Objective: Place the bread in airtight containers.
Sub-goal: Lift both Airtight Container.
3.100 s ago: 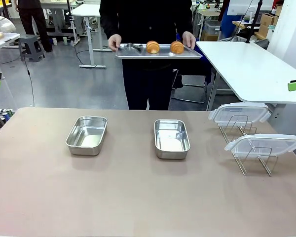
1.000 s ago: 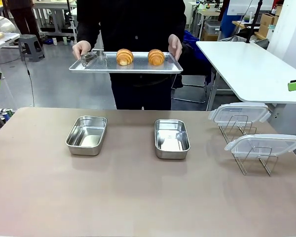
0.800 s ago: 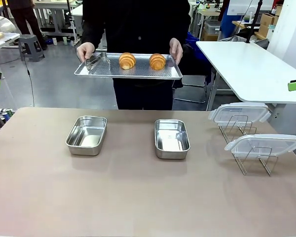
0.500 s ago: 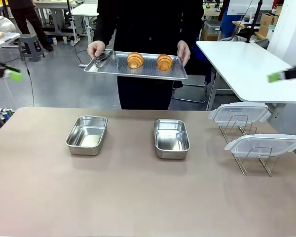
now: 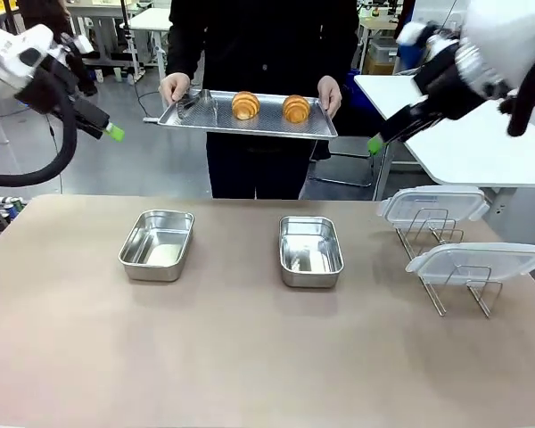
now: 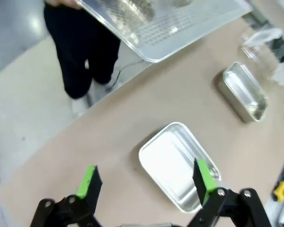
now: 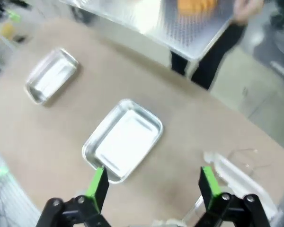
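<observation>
A person at the far side holds a flat tray (image 5: 269, 120) up by its two ends, so the bread is easy to reach. The left croissant (image 5: 244, 105) and the right croissant (image 5: 295, 109) sit on it side by side, with tongs (image 5: 189, 102) at its left end. On the table the left tub (image 5: 157, 243) and the right tub (image 5: 310, 250) have no lids on, ready to be filled. Their clear lids (image 5: 432, 205) rest on wire racks (image 5: 464, 285) at the right, out of the way. The left gripper (image 6: 146, 176) hangs high at the left and the right gripper (image 7: 154, 185) high at the right. Both have fingers wide apart and hold nothing, I think so each can take a croissant
</observation>
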Controlling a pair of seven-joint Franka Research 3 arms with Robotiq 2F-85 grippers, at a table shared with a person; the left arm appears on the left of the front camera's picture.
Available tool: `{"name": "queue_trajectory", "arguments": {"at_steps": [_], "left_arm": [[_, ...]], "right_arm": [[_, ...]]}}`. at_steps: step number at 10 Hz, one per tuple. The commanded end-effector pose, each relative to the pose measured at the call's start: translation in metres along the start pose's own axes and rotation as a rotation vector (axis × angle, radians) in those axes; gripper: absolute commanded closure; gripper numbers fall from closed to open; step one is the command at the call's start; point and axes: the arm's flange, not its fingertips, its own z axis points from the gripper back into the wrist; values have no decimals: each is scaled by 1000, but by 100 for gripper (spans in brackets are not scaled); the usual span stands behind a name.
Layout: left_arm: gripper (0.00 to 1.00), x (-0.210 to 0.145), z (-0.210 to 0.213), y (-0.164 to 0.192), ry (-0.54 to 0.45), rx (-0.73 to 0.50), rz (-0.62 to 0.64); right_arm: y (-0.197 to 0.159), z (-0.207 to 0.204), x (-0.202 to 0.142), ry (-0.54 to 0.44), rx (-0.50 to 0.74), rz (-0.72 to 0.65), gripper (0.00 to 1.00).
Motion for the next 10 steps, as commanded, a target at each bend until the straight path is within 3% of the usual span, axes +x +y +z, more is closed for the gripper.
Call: {"name": "queue_trajectory", "arguments": {"at_steps": [1,4,5,6,9,10], "left_arm": [[0,5,-3,-4,50,27,136],[0,-8,-38,-14,90,124,290],[0,-13,-36,-17,93,108,270],[0,-7,-32,-3,77,82,251],[0,-9,-38,-8,81,88,270],[0,-6,-60,-17,155,115,283]], "right_arm": [[18,-26,-2,167,-109,-149,0],[25,-54,-21,235,-97,-191,0],[11,-38,-25,181,83,-192,0],[25,-57,-26,223,-130,-168,0],[22,-56,-28,225,-76,-174,0],[45,-76,-20,247,-112,-207,0]]}}
